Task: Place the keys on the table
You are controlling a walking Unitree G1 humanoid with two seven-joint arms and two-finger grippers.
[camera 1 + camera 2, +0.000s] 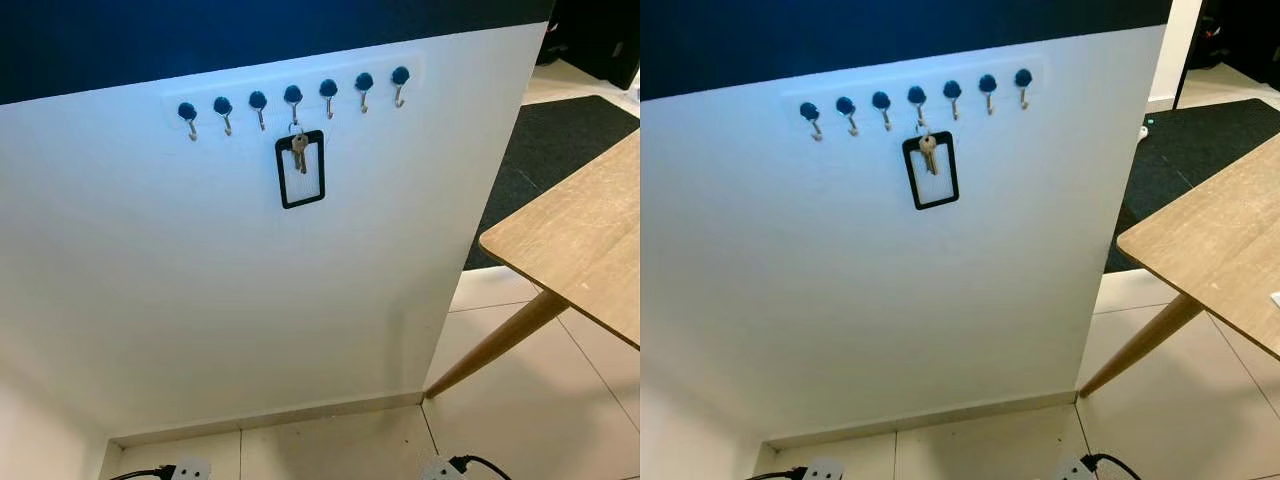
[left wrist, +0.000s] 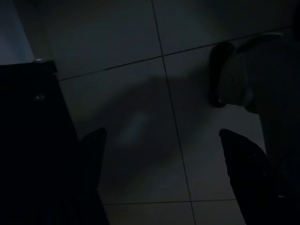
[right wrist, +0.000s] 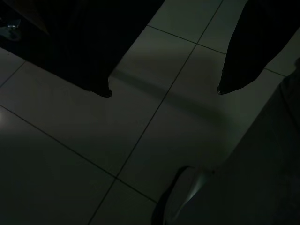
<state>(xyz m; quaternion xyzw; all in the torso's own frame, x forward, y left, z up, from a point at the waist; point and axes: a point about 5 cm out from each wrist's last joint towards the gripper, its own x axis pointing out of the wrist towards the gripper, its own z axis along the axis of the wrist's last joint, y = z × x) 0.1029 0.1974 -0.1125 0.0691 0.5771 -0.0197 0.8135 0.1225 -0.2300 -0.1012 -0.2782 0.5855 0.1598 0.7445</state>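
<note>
keys (image 1: 299, 150) on hook, black rectangular tag (image 1: 301, 170)

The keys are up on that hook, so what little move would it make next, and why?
Probably raise the right gripper toward the keys. They hang with a black tag from the middle hook on the white wall, the table stands to the right, and both arms hang over the floor tiles, jaws apart and empty.

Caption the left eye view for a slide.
Keys with black tag hang on the middle wall hook; wooden table stands right.
</note>
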